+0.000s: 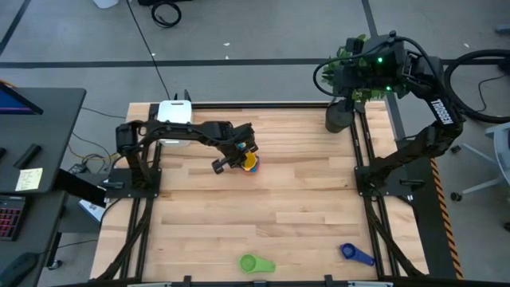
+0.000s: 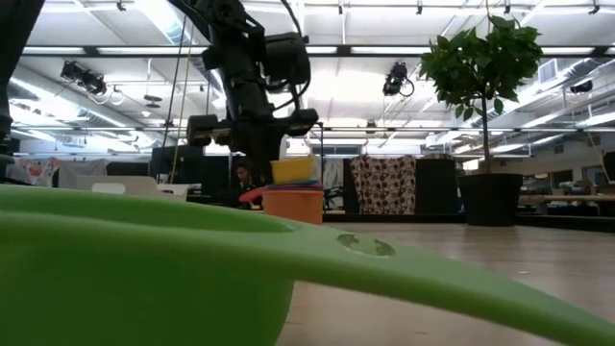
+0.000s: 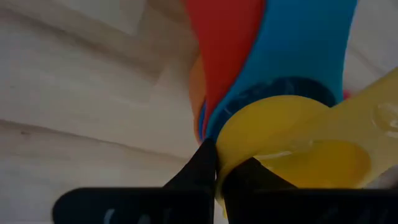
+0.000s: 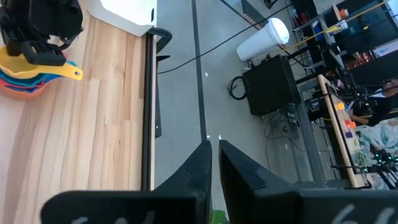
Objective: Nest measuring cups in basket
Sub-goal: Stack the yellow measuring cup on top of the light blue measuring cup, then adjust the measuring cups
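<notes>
Left gripper (image 1: 241, 159) pinching the yellow measuring cup (image 3: 292, 146) atop a nested stack.

Its fingers (image 3: 199, 171) are closing narrowly on the yellow rim, hiding most of the stack mid-counter (image 1: 303, 199); orange, red and blue cups are peeking out beneath. The green cup (image 1: 255, 263) and dark blue cup (image 1: 355, 253) are lying near the front edge. The white basket (image 1: 174, 112) is sitting half hidden at the far left corner. The right gripper (image 4: 212, 155), fingers nearly together and empty, is hanging off the far right corner.

The left arm reached across the table toward its middle, its gripper (image 1: 239, 159) pointing down with fingers (image 3: 202, 168) pinched nearly together. The right arm stood folded up at the far right corner, its gripper (image 4: 213, 163) closed
</notes>
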Controlling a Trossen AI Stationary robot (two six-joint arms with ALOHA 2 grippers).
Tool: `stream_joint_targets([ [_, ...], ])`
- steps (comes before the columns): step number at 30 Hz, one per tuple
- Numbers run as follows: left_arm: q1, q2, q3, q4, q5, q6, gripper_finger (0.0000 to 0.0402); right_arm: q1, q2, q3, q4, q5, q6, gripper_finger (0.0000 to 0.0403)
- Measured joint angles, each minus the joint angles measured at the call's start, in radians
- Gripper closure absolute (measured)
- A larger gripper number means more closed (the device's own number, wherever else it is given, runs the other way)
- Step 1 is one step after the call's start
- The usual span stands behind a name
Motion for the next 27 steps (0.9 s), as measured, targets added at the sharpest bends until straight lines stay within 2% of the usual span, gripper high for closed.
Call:
stream_joint_targets([
  [4,-0.001,0.017,0.000,0.046,0.029,0.006,0.0386,0.000,0.000,0.000,-0.004,0.000,0.000,0.0369],
  [10,0.001,0.028,0.000,0.091,0.024,0.086,0.0331,0.000,0.000,0.000,-0.004,0.001,0.000,0.0369],
  [13,0.001,0.028,0.000,0.094,0.025,0.132,0.0315,0.000,0.000,0.000,-0.004,0.001,0.000,0.0369],
  [22,0.003,0.020,0.000,0.136,0.077,0.159,0.0307,0.000,0.000,0.000,-0.005,0.001,0.000,0.0369],
  [27,0.002,-0.019,-0.001,0.149,0.070,0.206,0.0307,0.000,0.000,0.000,-0.006,-0.007,0.000,0.0369],
])
